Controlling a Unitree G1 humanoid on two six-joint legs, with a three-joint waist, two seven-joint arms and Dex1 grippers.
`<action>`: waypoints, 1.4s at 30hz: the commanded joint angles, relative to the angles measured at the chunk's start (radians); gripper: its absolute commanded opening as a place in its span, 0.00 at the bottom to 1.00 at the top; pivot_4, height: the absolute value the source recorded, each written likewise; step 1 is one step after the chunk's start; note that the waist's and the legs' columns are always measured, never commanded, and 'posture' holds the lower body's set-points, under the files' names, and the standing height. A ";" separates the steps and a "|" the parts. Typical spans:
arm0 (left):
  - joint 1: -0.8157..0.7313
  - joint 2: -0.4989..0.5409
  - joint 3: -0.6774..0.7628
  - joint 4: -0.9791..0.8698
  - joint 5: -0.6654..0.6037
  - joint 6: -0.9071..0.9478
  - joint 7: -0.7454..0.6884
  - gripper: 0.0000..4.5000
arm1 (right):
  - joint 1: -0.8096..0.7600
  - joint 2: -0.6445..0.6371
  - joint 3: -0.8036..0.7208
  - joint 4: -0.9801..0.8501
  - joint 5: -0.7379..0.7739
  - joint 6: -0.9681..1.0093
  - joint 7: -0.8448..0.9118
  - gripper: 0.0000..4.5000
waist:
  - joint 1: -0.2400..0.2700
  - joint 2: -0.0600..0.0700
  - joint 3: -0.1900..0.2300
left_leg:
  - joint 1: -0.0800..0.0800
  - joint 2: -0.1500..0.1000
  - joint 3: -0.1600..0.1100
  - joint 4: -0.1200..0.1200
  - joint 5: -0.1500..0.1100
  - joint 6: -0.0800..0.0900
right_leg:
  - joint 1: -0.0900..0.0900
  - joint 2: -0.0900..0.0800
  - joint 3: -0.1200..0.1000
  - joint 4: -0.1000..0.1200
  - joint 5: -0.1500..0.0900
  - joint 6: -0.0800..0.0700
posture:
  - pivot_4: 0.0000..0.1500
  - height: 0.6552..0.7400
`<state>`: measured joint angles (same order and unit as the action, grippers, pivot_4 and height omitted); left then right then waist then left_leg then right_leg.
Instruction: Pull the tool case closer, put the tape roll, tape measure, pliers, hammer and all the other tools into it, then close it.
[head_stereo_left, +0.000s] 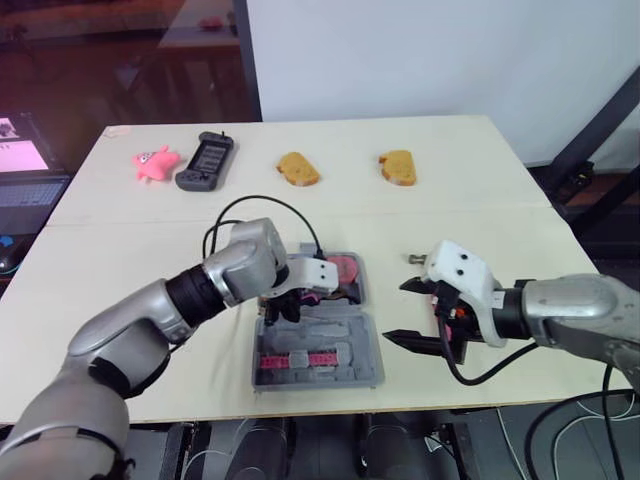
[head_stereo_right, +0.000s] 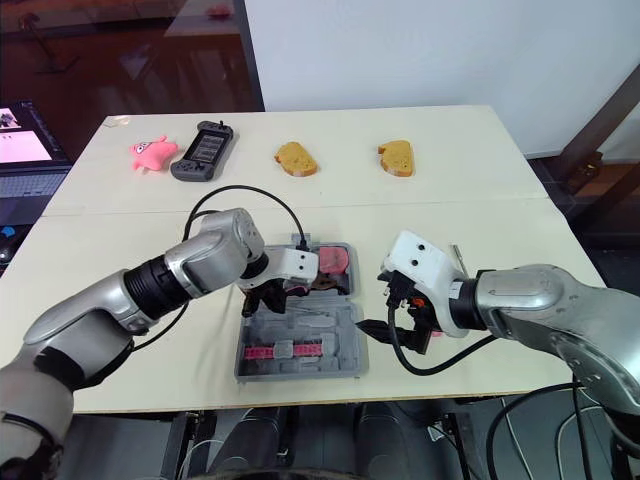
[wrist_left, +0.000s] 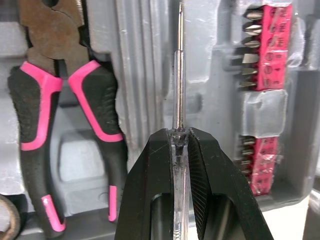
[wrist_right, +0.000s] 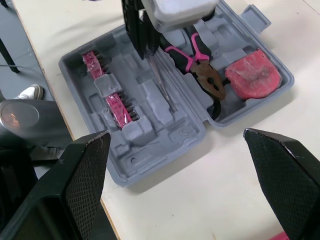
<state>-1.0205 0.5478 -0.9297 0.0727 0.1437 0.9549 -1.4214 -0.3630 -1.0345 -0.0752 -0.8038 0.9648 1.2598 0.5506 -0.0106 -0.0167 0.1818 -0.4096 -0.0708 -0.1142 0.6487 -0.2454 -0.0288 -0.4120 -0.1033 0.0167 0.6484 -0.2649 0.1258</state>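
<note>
The grey tool case (head_stereo_left: 345, 335) lies open near the table's front edge. Pink-handled pliers (wrist_left: 65, 100) and a red tape measure (wrist_right: 252, 75) rest in its slots, and a pink holder of bits (wrist_left: 265, 75) sits along one side. My left gripper (head_stereo_left: 285, 305) hovers over the case, shut on a thin screwdriver (wrist_left: 178, 75) with a clear handle, its shaft pointing along a moulded groove. To the right of the case my right gripper (head_stereo_left: 408, 312) stands open just above the table with nothing between its fingers.
Two bread slices (head_stereo_left: 298, 168) (head_stereo_left: 397, 166), a black handheld device (head_stereo_left: 205, 160) and a pink toy (head_stereo_left: 155, 162) lie along the far side. A black cable (head_stereo_left: 240, 205) loops behind the case. A small metal piece (head_stereo_left: 415, 259) lies past my right gripper. A laptop (head_stereo_left: 25, 180) stands off the table's left.
</note>
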 joint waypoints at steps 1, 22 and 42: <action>0.010 0.000 0.011 -0.022 0.000 0.011 0.015 0.02 | -0.015 -0.017 -0.016 -0.016 -0.005 -0.014 0.004 1.00 | 0.000 0.000 0.000 | 0.000 0.000 0.000 0.000 0.000 0.000 | 0.000 0.000 0.000 0.000 0.000 0.000 | 1.00 1.00; 0.016 -0.024 -0.013 -0.014 0.025 0.050 0.097 0.02 | -0.027 -0.014 0.012 -0.002 -0.062 -0.025 0.021 1.00 | 0.001 0.000 0.000 | 0.001 0.000 0.000 0.001 0.000 0.000 | 0.001 0.000 0.000 0.001 0.000 0.000 | 1.00 1.00; -0.010 -0.013 -0.039 -0.100 -0.006 0.183 0.123 0.02 | -0.041 0.005 0.051 0.015 -0.111 -0.055 0.030 1.00 | 0.000 0.000 0.000 | 0.001 0.000 0.000 0.001 0.000 0.000 | 0.001 0.000 0.000 0.001 0.000 0.000 | 1.00 1.00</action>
<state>-0.9971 0.5306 -0.9665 -0.0017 0.1416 1.1451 -1.3025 -0.3892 -1.0330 -0.0148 -0.7806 0.8648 1.2203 0.5771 -0.0106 -0.0167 0.1818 -0.4089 -0.0708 -0.1142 0.6498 -0.2454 -0.0288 -0.4114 -0.1032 0.0167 0.6496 -0.2649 0.1258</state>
